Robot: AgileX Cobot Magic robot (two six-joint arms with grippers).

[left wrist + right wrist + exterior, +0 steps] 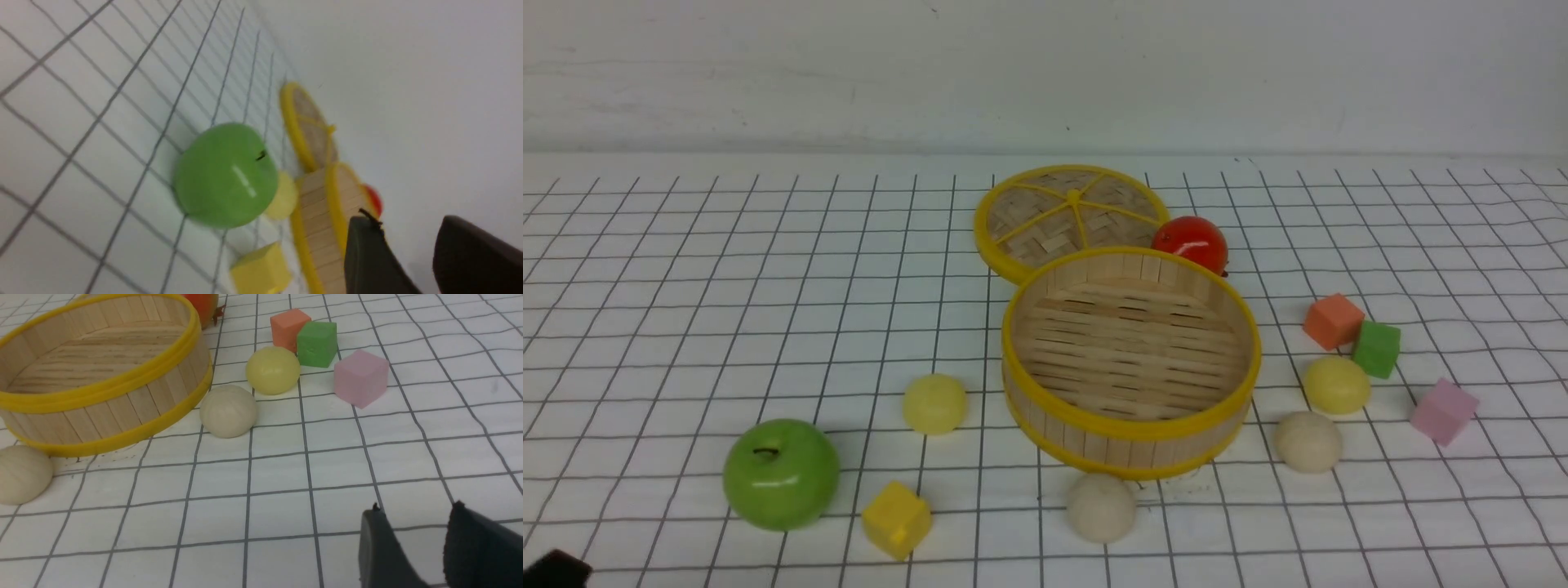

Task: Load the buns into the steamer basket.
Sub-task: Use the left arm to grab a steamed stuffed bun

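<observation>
The steamer basket (1129, 429) stands empty mid-table, also seen in the right wrist view (122, 408). Around it lie the buns: a pale yellow one (934, 403) to its left, a cream one (1102, 507) at its front, and another cream one (1308, 441) and pale yellow one (1336, 384) to its right. My left gripper (408, 224) is open and empty, raised at the near left in front of the green apple (226, 175). My right gripper (416, 512) is open and empty over bare cloth, short of the cream bun (228, 411) and the yellow bun (273, 370).
The flat woven lid (1054, 216) and a red tomato (1191, 242) lie behind the basket. A green apple (781, 474) and yellow cube (897, 519) sit at the near left. Orange (1333, 321), green (1377, 349) and pink (1443, 411) cubes crowd the right-hand buns.
</observation>
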